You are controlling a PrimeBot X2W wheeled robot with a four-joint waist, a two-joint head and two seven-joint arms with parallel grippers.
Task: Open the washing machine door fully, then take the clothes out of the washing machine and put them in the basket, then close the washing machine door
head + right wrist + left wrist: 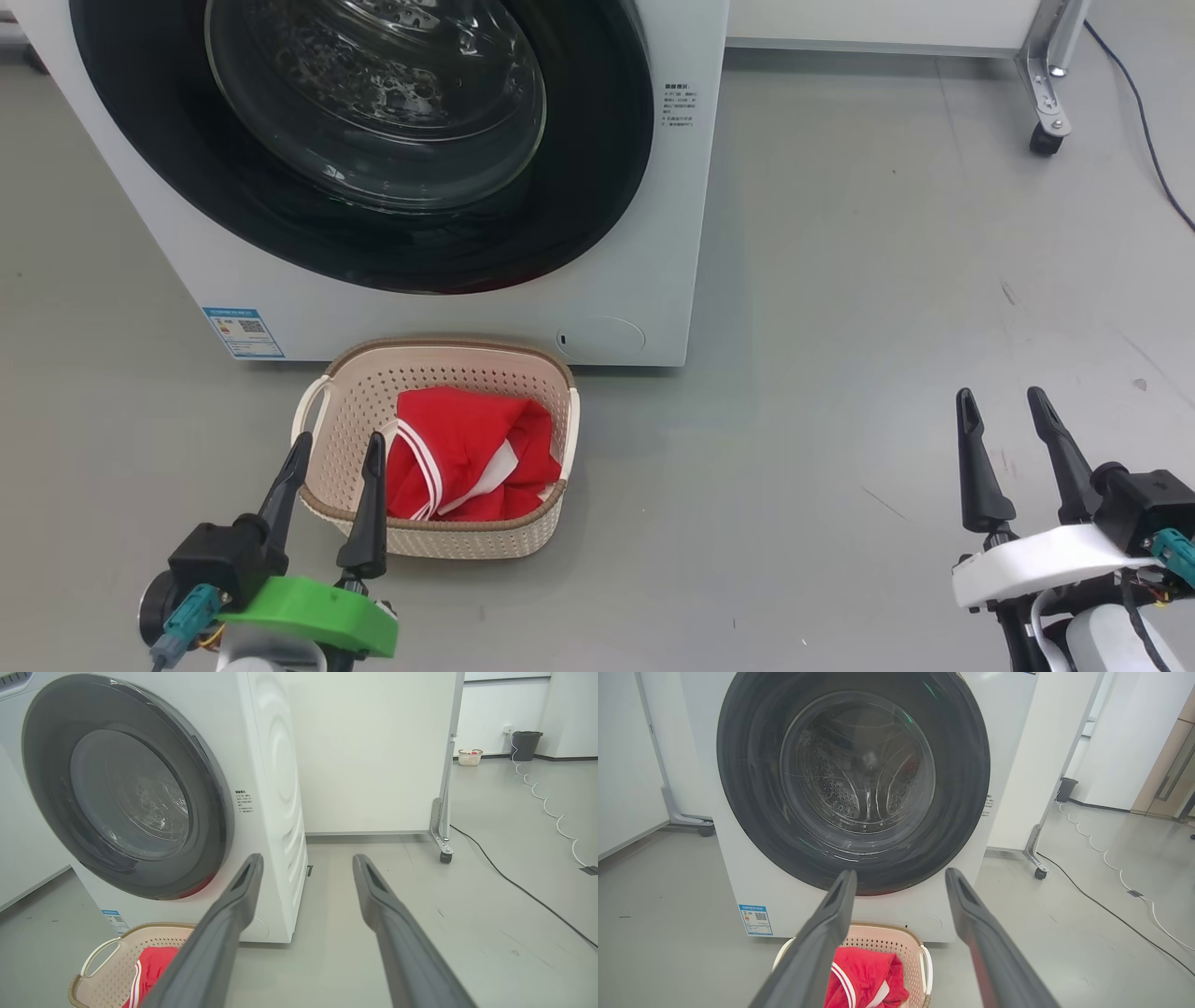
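Both pincers stand spread wide and hold nothing. The left gripper (339,443) hangs over the near left corner of the basket (448,347), with its fingers crossing the rim in the head view (whether they touch it I cannot tell). The right gripper (1001,401) hovers above bare floor (840,327), well apart to the right.

The clothes (467,448) lie bunched inside the basket, which stands just before the foot of the washing machine (672,280), below the porthole. The washing machine door (597,187) sits flush against the front, and through its glass the drum (850,793) looks empty.

So, as I judge it, all three parts are done. What remains is to make sure of the latch and get the arms clear. The pictures cannot show whether the catch has clicked. If in doubt, press squarely on the black rim (962,788) with the flat of a finger, never on the glass bowl (373,93).

Lift the left arm straight up before swinging it aside. One finger stands near the loop handle (313,397), and a sideways pull could hook it and drag the basket.
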